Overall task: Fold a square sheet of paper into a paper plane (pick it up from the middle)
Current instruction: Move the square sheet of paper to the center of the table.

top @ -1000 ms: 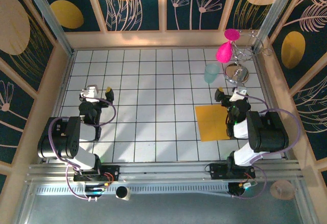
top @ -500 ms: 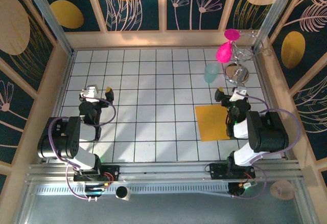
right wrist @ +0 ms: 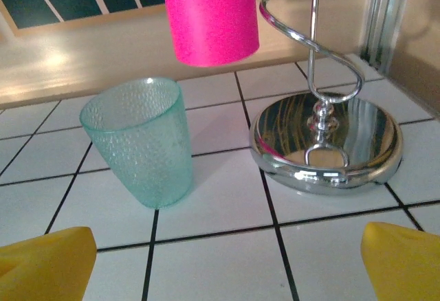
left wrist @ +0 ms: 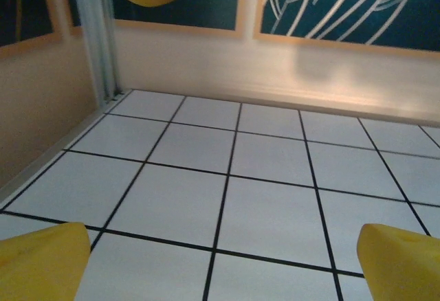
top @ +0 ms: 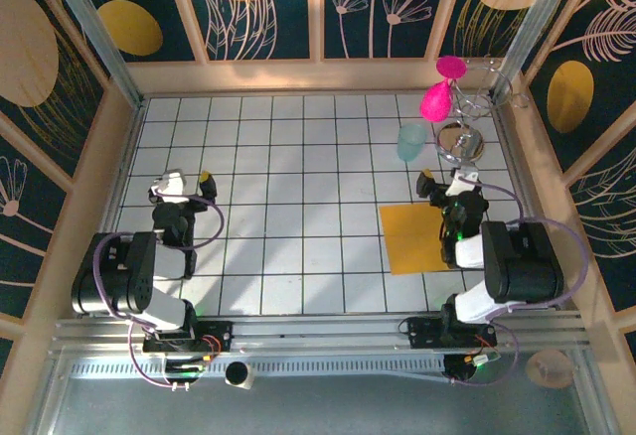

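The square sheet of paper (top: 412, 239) lies flat and uncreased on the white tiles at the right, orange-yellow, with its right part hidden under my right arm. My right gripper (top: 449, 181) hangs just beyond the sheet's far edge, open, with nothing between its yellow fingertips (right wrist: 42, 266); in the right wrist view the right gripper (right wrist: 223, 277) faces the teal cup and the chrome stand. Far to the left, my left gripper (top: 181, 183) is open over bare tiles. In the left wrist view the left gripper (left wrist: 223, 273) has yellow fingertips (left wrist: 402, 263) wide apart.
A pale teal cup (top: 411, 142) (right wrist: 139, 143) stands upright beyond the sheet. Beside it a chrome stand (top: 460, 143) (right wrist: 326, 143) carries a pink cup (top: 434, 102) (right wrist: 211, 16). Wooden walls (left wrist: 206, 60) and metal posts ring the tiled table (top: 288, 217).
The left gripper has drifted slightly left. The right arm has shifted a little; the sheet has not moved.
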